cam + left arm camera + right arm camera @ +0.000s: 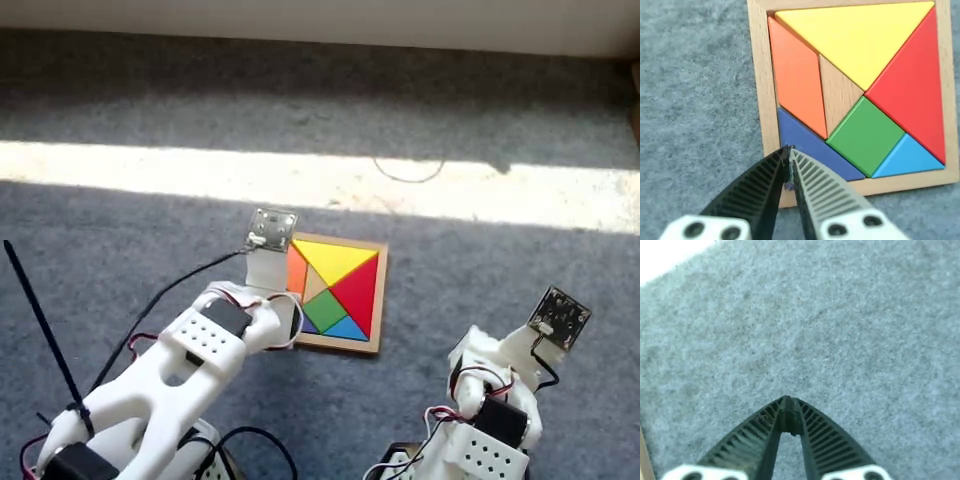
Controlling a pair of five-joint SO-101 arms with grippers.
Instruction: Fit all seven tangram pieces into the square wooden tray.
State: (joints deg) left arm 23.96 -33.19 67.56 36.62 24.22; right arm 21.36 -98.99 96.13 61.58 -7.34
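The left end effector (789, 151) is pinched shut on nothing, its tips at the near rim of the wooden tray (758, 75), just beside the dark blue triangle (805, 137). The other tangram pieces (860, 45) lie flat in the tray beyond the tips. The right end effector (789, 402) is also closed and empty, above the grey carpet (840, 315), well apart from the tray.

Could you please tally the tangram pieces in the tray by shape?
Triangles: 5 (yellow, red, plain wood, dark blue, light blue)
Squares: 1 (green)
Parallelograms: 1 (orange)
Total: 7
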